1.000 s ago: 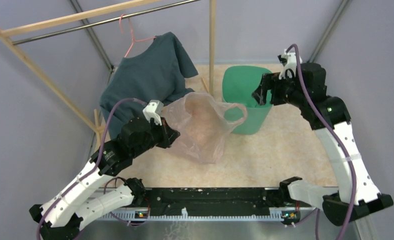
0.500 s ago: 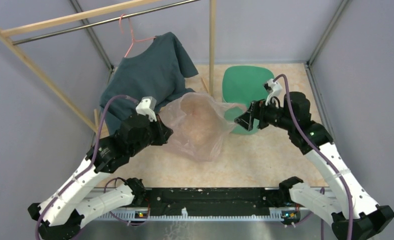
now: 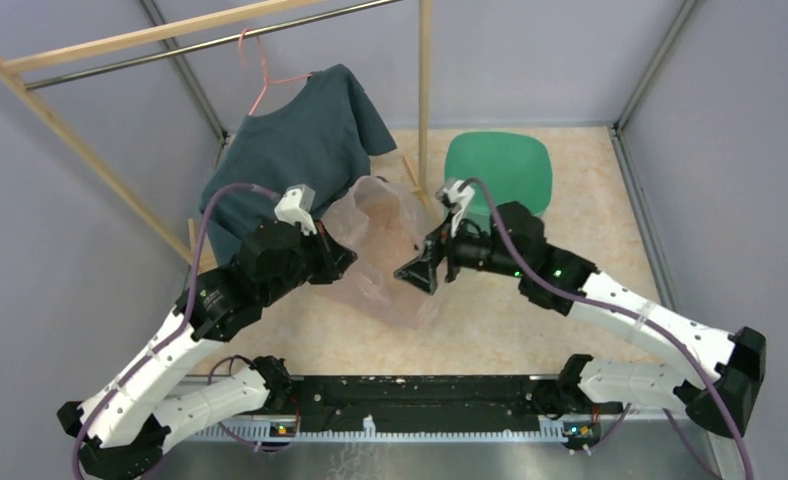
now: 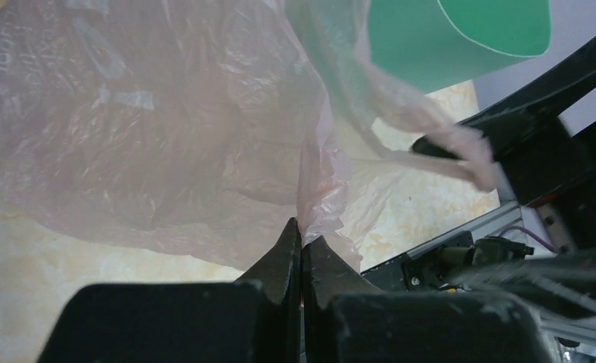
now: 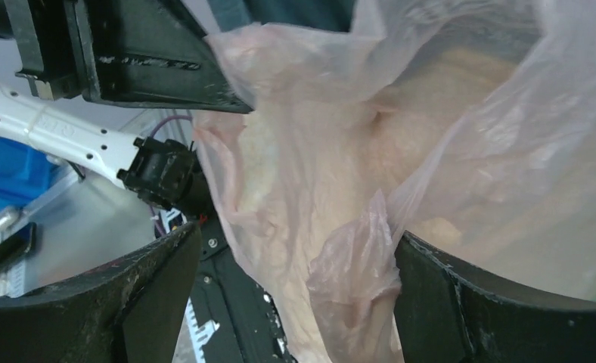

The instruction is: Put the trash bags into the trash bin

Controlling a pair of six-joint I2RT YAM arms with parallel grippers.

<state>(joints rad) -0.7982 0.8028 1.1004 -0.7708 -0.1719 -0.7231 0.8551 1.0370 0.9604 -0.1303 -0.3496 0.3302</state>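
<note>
A thin pale-pink trash bag (image 3: 375, 250) hangs above the floor between the two arms. My left gripper (image 3: 338, 262) is shut on the bag's left edge; in the left wrist view the film (image 4: 166, 136) runs up out of the closed jaws (image 4: 301, 227). My right gripper (image 3: 410, 275) is open at the bag's right side. In the right wrist view a fold of the bag (image 5: 355, 257) lies between the spread fingers (image 5: 295, 280), brushing the right finger. The mint-green trash bin (image 3: 500, 172) stands behind the right arm, apart from the bag.
A dark teal shirt (image 3: 295, 150) hangs on a pink hanger (image 3: 260, 70) from a wooden rack (image 3: 120, 40) at the back left. A wooden post (image 3: 425, 90) stands beside the bin. Grey walls close in on both sides.
My right arm has swung from the bin leftward and down to the bag's right side, opening a little wider. The left gripper keeps its hold; the bag's right loop has dropped.
</note>
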